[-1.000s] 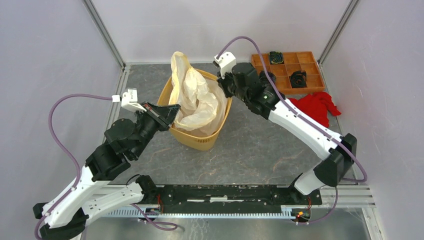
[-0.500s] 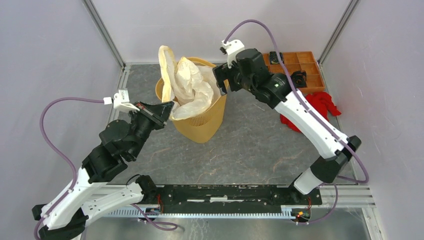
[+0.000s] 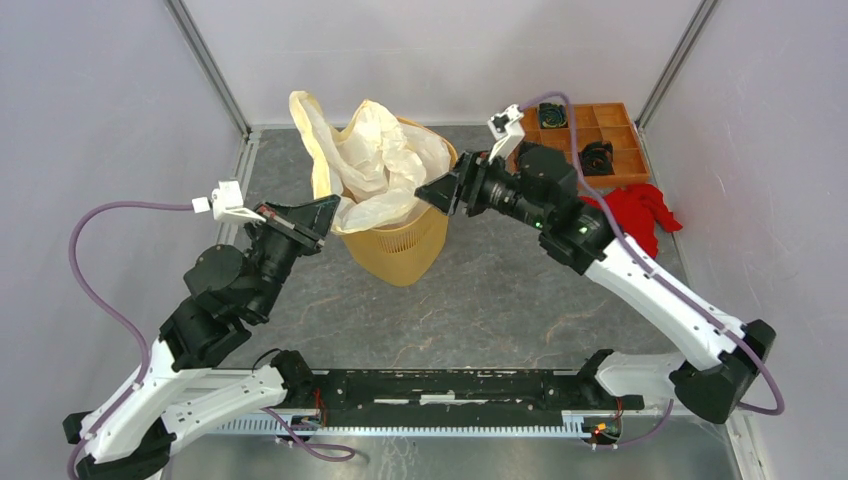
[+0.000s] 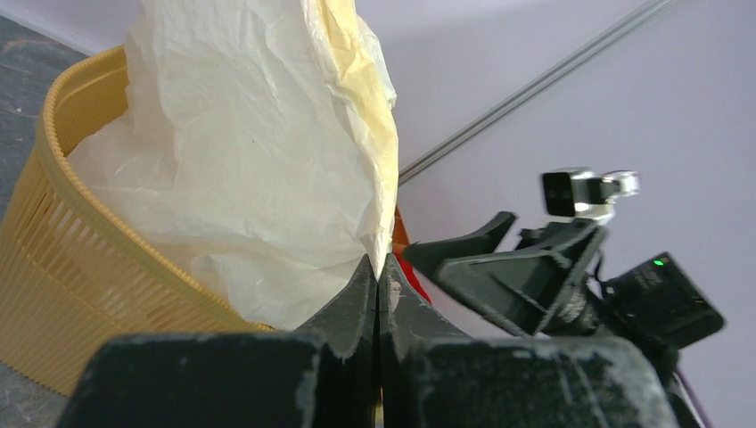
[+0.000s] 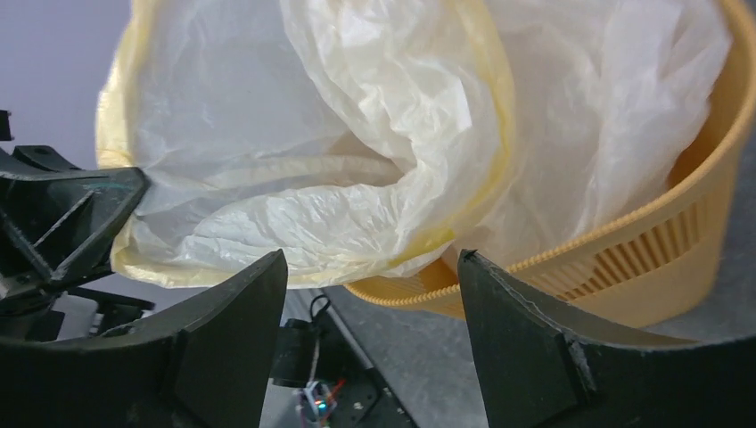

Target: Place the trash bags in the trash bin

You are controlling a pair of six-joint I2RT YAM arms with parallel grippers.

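Trash bin (image 3: 402, 250): stands on the desk (image 3: 500, 290) near the far edge, left of centre. Trash bag (image 3: 378, 165): lower part inside the bin, upper part billowing above the rim, one fold draped over the bin's left side. Left pincer (image 3: 333, 206): fingers together, clamped on the bag's edge just outside the left rim. Right pincer (image 3: 422, 192): fingers apart, holding nothing, at the bin's right rim, facing the bag.
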